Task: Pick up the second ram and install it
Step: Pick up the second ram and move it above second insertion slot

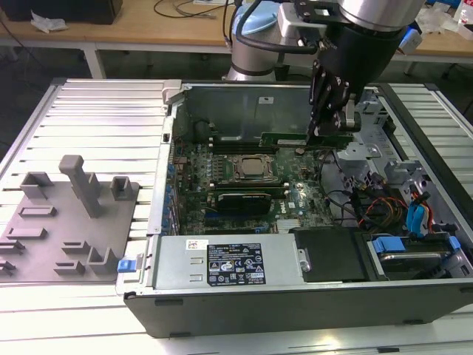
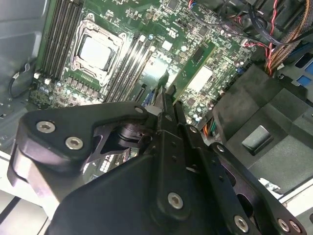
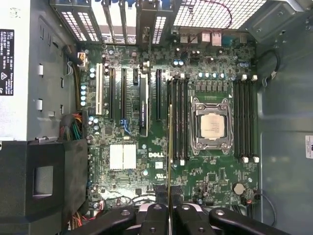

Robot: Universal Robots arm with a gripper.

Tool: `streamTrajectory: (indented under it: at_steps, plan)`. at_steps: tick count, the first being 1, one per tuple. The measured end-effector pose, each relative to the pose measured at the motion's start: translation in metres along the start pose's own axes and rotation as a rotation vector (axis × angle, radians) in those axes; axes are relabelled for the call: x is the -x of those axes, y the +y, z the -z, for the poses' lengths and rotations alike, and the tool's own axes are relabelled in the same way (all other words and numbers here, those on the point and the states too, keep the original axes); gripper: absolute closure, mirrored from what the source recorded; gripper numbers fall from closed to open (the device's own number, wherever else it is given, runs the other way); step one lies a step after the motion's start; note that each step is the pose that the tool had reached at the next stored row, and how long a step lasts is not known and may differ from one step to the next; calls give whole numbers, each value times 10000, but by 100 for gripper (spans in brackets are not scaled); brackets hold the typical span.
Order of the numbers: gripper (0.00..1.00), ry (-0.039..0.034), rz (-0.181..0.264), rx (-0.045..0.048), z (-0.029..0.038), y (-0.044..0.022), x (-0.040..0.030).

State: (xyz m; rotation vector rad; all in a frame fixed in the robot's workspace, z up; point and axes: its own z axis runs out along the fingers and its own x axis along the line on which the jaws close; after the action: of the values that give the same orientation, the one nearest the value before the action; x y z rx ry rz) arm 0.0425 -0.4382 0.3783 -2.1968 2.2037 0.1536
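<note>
The hand (image 1: pixel 330 132) is clamped on the second ram (image 1: pixel 284 138), holding it edge-down over the open case's motherboard (image 3: pixel 205 182), apparently to line its length up with the memory slots (image 3: pixel 179 122) beside the processor socket (image 3: pixel 213 125).

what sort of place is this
Probably a robotics lab or test cell: an open computer case sits on a slatted metal table, a grey parts fixture lies beside it, and the arm's tool grips a RAM stick.
</note>
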Motion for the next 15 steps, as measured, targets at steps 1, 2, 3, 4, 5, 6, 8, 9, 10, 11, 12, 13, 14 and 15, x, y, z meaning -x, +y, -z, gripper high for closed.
streamTrajectory:
  at_steps: [1, 2, 3, 4, 5, 6, 8, 9, 10, 11, 12, 13, 14, 15]
  plan:
    - [87, 0, 0, 0, -12, -1, -1]
    - [87, 0, 0, 0, -21, -1, -2]
    - [87, 0, 1, 0, -28, -2, -2]
    - [87, 0, 0, 0, -43, -2, -4]
    - [87, 0, 0, 0, -62, -3, -5]
    - [87, -1, 0, 0, -76, -4, -7]
    - [87, 0, 0, 0, -102, -5, -9]
    - [87, -1, 0, 0, -114, -6, -10]
    - [87, 0, 0, 0, -121, -6, -10]
    - [87, 0, 0, 0, -128, -7, -11]
    - [87, -1, 0, 0, -140, -7, -12]
    - [87, 0, 0, 0, -152, -8, -13]
    - [87, 0, 0, 0, -166, -9, -14]
    - [87, -1, 0, 0, -184, -10, -16]
